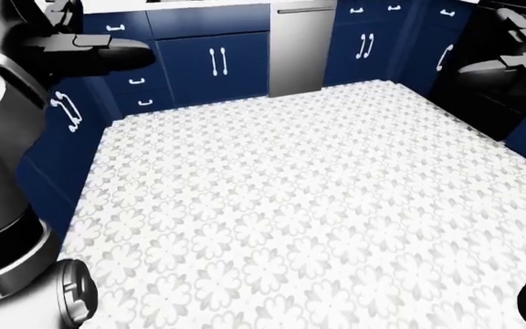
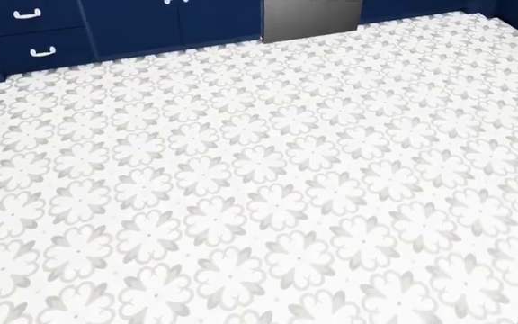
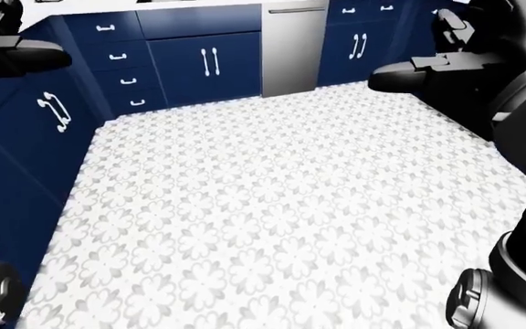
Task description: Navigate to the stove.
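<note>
Floor (image 2: pixel 268 189) lies open toward blue cabinets (image 1: pixel 212 65); walking seems underway, stove probably the black mass (image 1: pixel 482 89) at right, so turn there; hands' grip unreadable.

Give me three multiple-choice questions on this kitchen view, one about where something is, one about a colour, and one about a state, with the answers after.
1. Where does the steel appliance panel sit in the left-eye view?
A. At the top, between blue cabinets
B. At the bottom left
C. In the middle of the floor

2. What colour are the cabinet doors?
A. White
B. Dark blue
C. Green

3. What state are the cabinet doors and drawers in?
A. All shut
B. One door swung open
C. One drawer pulled out

Answers: 1 A, the grey panel stands at the top edge with blue fronts on both sides. 2 B, every front is dark blue with white handles. 3 A, all fronts lie flush above the patterned floor.
</note>
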You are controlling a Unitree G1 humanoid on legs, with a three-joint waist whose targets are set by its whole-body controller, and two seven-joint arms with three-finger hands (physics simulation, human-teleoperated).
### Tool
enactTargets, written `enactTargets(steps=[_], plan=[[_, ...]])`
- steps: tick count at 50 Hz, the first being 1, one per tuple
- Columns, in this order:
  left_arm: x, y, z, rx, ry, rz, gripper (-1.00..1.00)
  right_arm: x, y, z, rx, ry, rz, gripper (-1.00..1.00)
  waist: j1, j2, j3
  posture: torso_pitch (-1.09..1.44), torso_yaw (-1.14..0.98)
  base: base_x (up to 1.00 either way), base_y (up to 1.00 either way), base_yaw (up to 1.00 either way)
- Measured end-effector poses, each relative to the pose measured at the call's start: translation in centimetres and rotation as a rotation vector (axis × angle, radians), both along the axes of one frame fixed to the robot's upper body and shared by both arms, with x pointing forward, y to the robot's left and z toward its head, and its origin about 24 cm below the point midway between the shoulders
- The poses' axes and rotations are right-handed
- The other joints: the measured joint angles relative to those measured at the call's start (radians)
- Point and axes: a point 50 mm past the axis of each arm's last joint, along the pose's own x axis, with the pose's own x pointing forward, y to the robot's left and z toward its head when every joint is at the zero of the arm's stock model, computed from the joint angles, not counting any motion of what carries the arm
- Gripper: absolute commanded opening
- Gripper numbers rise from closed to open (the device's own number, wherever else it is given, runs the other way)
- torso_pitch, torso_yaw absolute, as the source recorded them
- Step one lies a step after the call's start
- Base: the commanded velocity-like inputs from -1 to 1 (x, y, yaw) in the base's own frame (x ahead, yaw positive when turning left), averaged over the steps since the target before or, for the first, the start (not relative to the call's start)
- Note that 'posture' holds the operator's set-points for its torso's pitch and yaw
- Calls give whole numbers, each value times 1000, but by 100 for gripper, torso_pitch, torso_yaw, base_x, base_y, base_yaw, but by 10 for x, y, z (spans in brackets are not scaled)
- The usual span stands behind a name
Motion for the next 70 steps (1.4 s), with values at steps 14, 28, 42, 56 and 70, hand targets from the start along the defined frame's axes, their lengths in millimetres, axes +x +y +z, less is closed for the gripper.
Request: enactTargets(steps=[14, 28, 42, 56, 70], plan=[[14, -5, -10, 61, 22, -7, 100, -1, 0, 2, -6, -8, 0, 100, -16, -104, -6, 0, 0, 0, 0, -11], [9, -6, -7, 62, 11, -6, 100, 4, 4, -3, -11, 16, 15, 100, 5, -7, -2, 0, 0, 0, 0, -12], [-2, -17, -3, 64, 8, -40, 100, -1, -5, 1, 3, -1, -20, 100, -12, -99, -7, 0, 0, 0, 0, -15], [-1, -11, -6, 50, 26, -12, 100, 2, 2, -3, -8, 20, 15, 100, 2, 2, -3, 0, 0, 0, 0, -26], [3, -22, -10, 69, 38, -59, 100, 0, -8, 0, 11, 8, -32, 100, -18, -91, -6, 0, 0, 0, 0, -25]])
